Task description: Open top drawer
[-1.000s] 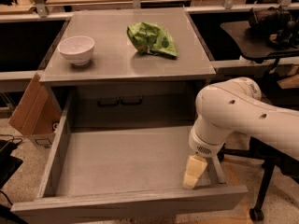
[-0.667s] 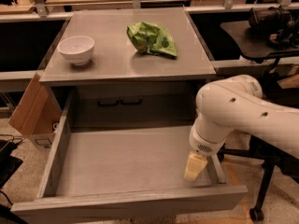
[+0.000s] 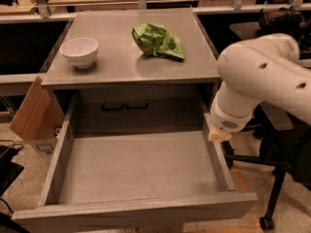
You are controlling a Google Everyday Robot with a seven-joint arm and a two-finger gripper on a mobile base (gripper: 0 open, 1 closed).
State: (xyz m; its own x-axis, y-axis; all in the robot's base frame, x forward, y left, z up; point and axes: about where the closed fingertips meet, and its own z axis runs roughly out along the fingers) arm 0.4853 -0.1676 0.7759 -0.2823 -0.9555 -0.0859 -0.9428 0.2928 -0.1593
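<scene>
The open drawer [image 3: 136,211] is a wide matte-grey drawer, pulled far out toward me. Its shallow grey tray interior is bare and its flat front has no handle. My white arm comes in from the right. The gripper [image 3: 219,135] shows as a cream-coloured tip below the arm's round wrist, just over the drawer's right side wall, about halfway along it. The arm hides most of the gripper. It holds nothing that I can see.
On the grey cabinet top [image 3: 121,67] stand a white bowl [image 3: 79,51] at the left and a crumpled green bag [image 3: 158,40] at the back middle. A cardboard box [image 3: 30,114] leans at the left. A black chair base [image 3: 271,198] stands at the right.
The gripper has risen out of the drawer's front right corner and moved back and right, to the drawer's right wall. The drawer has stayed open.
</scene>
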